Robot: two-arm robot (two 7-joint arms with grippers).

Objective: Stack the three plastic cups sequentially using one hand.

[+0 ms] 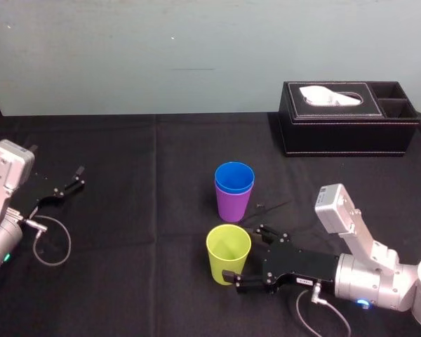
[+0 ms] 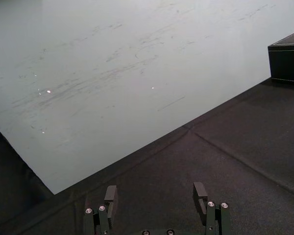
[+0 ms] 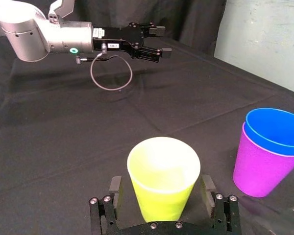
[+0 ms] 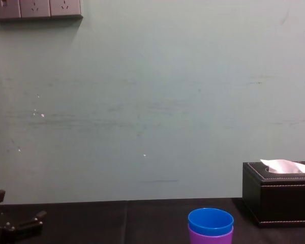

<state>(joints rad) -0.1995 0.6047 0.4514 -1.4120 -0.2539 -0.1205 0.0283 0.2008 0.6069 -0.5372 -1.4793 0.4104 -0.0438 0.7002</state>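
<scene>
**Desk:** Where do we stand on the stack?

**Me:** About halfway, I reckon. Nearest me, close to the front edge of the surface (image 1: 126,295) and a little right of its middle, the yellow-green cup (image 1: 229,254) stands upright on its own. I have the right gripper (image 1: 242,253) lying low there. Its fingers (image 3: 116,188) are released, one on each side of the cup's lower wall. In the right wrist view I see a sliver of gap on both sides, so I judge nothing is grasped yet.

**Desk:** And the other two?

**Me:** Just beyond, toward the middle of the surface, the blue cup (image 1: 234,175) sits nested in the purple cup (image 1: 233,205), with only its rim band standing proud. That pair looks finished to me.

**Desk:** So what's left?

**Me:** One cup. I'd close on the yellow-green one, lift it, carry it over the blue rim and set it inside. That's my reading of what remains.

**Desk:** Left arm?

**Me:** Parked by the left edge. The left gripper (image 1: 76,178) has its fingers spread and holds nothing. At the far right corner sits the black tissue box (image 1: 347,119), well apart from the cups.
</scene>
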